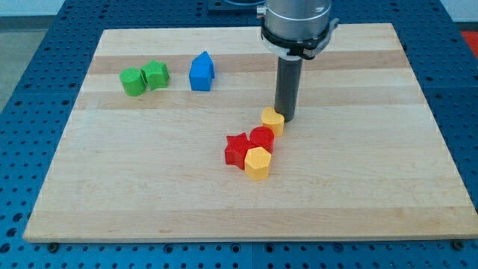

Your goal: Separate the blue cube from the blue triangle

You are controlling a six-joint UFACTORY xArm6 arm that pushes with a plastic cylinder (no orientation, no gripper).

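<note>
Two blue blocks stand pressed together in the upper left-middle of the board. The front one looks like the blue cube [198, 78]. The one behind it, with a pointed top, looks like the blue triangle [207, 63]. My tip [287, 119] is well to the right of them and lower in the view. It rests against the right side of a small yellow block [272, 119].
A green cylinder [133, 82] and a green star [157, 75] touch each other left of the blue pair. A red star [237, 149], a red cylinder [262, 138] and a yellow hexagon [258, 163] cluster just below the small yellow block. The wooden board [373, 187] lies on a blue perforated table.
</note>
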